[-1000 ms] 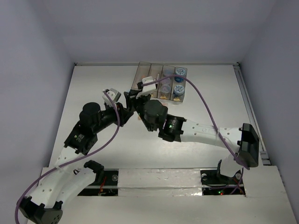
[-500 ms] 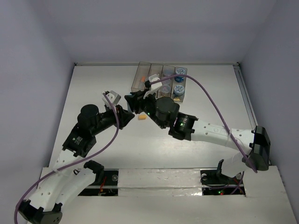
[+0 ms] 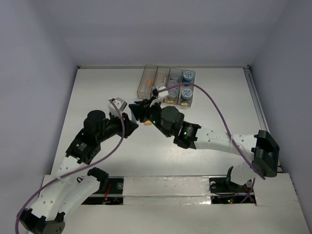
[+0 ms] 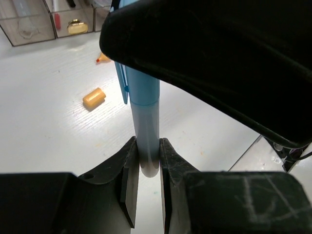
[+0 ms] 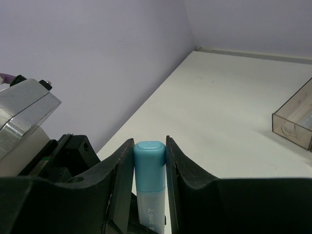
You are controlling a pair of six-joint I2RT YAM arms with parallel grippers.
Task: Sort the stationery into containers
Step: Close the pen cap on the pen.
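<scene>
Blue marker is gripped by both hands together, lifted above the worktop a little toward 9 o'clock from its middle. On the pale grey end of the barrel the left hand is closed tight, and the right hand is closed tight on the blue cap end. In the left wrist view an orange eraser lies on the worktop at 10 o'clock from the marker. At the 12 o'clock edge the containers stand in a row, and the right-most bin has round blue-patterned jars in it.

Smooth plastic marker, perhaps painted-wood table
</scene>
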